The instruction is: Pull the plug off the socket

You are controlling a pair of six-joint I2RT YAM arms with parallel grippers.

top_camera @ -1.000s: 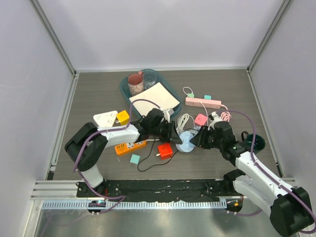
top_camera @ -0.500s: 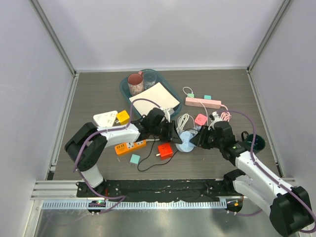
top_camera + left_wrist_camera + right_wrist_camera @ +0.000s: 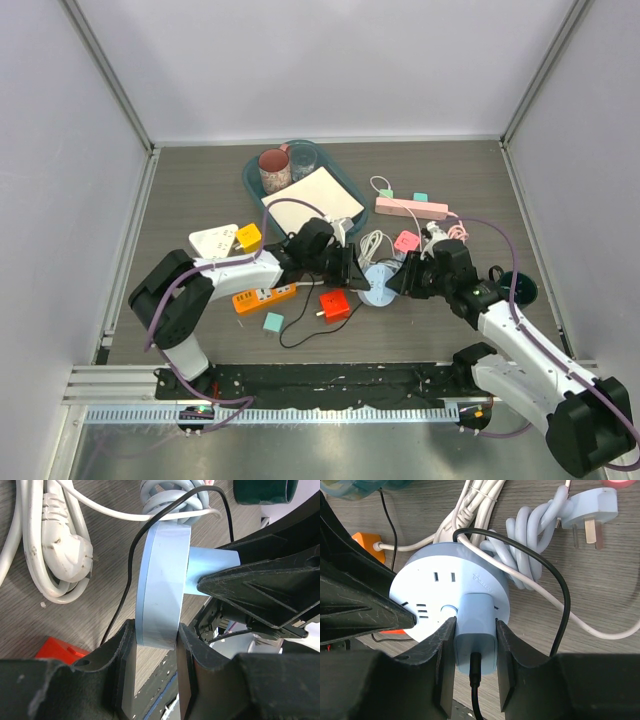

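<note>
A round light-blue socket [image 3: 377,286] lies near the table's middle, tipped up on its edge. My left gripper [image 3: 356,272] is shut on its rim, with the disc's edge [image 3: 161,595] pinched between the fingers in the left wrist view. A light-blue plug [image 3: 476,611] with a black cable [image 3: 476,690] sits seated in the socket's face [image 3: 427,587]. My right gripper [image 3: 475,627] is shut on the plug's two sides. From above, the right gripper [image 3: 398,280] meets the socket from the right. The plug's prongs are hidden.
Coiled white cords [image 3: 372,245] and a blue coiled cord with a loose plug [image 3: 592,507] lie just behind the socket. A red cube [image 3: 335,305], an orange strip [image 3: 264,297], a pink strip [image 3: 410,208] and a teal tray [image 3: 252,185] with a mug surround it.
The right arm has shifted very slightly. Both grips look the same, and the plug still sits in the socket.
</note>
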